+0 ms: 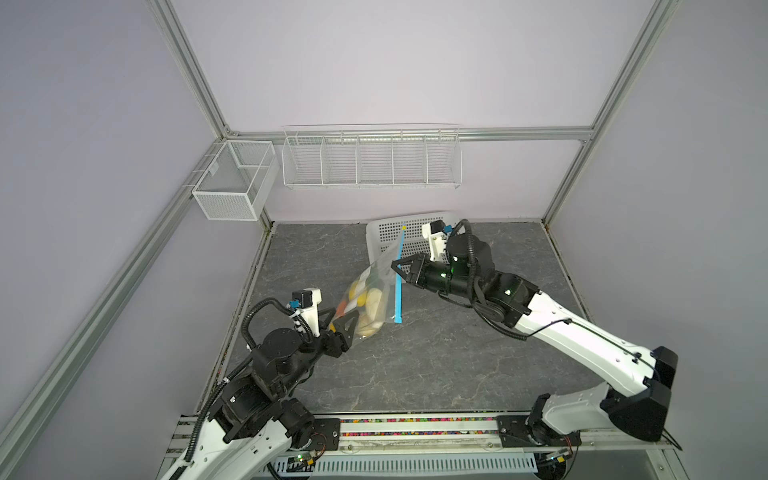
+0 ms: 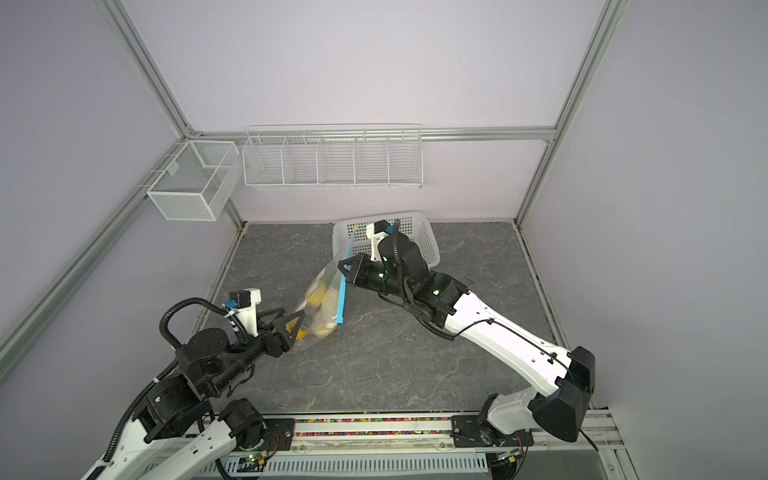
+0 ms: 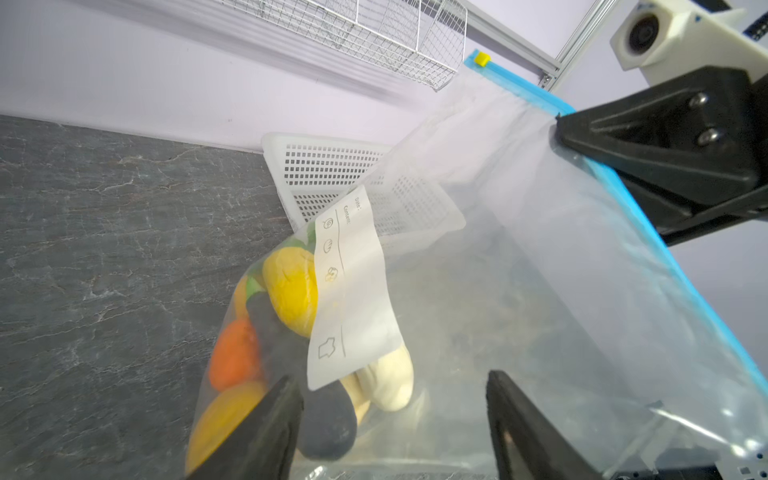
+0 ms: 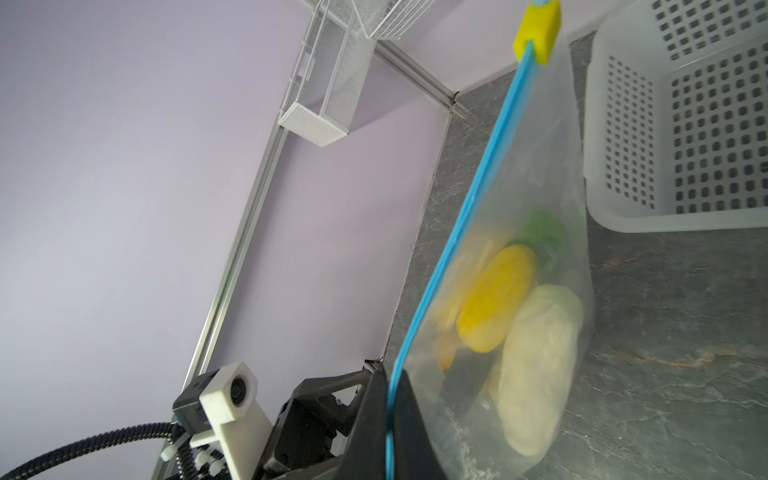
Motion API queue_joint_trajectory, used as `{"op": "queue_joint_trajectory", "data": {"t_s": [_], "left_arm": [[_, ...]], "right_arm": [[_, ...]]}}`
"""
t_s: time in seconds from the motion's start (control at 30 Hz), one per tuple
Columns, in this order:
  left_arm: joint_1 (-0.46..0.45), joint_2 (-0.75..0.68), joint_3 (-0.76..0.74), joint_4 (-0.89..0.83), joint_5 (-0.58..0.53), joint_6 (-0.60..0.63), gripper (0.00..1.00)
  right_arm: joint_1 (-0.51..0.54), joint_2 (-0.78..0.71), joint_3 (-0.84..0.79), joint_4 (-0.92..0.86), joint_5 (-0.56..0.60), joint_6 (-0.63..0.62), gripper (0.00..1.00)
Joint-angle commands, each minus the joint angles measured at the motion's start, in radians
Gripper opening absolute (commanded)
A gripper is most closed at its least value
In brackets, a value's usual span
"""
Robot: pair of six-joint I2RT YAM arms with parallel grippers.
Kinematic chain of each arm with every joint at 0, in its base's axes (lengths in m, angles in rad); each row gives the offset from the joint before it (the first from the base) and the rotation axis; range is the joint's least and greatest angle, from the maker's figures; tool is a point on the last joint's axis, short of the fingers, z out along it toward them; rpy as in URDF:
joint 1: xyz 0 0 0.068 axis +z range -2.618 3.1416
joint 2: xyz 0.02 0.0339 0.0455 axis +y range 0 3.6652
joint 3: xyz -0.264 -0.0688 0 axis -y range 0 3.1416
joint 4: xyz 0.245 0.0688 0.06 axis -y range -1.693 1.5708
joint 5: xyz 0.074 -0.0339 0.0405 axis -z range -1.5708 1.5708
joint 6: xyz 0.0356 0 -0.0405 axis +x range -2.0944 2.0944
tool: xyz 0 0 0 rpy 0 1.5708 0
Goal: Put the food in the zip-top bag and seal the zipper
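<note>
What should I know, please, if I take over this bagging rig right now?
Right gripper: shut on the zipper, partway along the strip.
Left gripper: open, jaws either side of the zip-top bag's food-filled end.
Food: all that shows is inside the bag; none seen in the white basket.
Slider: at the zipper's far end.
To do: confirm the seal, which these views do not settle, then release.

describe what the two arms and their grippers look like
The left arm and right arm have white shells, black joints and black ribbed hoses. The left gripper and right gripper are black, with triangular open-frame fingers. Green lights glow on the right arm.
</note>
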Motion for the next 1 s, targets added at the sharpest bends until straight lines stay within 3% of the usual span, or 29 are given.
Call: {"op": "queue_joint_trajectory", "data": {"t_s": [0.0,0.33,0.53,0.97], "left_arm": [[0.002,0.026,0.013,0.024,-0.015,-0.007,0.7],[0.002,0.092,0.015,0.033,0.0,-0.006,0.7],[0.002,0.144,0.009,0.035,0.017,-0.018,0.7],[0.002,0.247,-0.028,0.117,0.063,-0.038,0.69]], "right_arm": [[-0.053,-0.087,-0.116,0.073,0.029,0.066,0.07],[-0.221,-0.288,-0.384,-0.028,0.049,0.068,0.06],[-0.364,-0.308,-0.463,-0.029,-0.052,0.052,0.06],[-0.505,-0.421,-0.608,-0.152,-0.154,-0.018,0.06]]}}
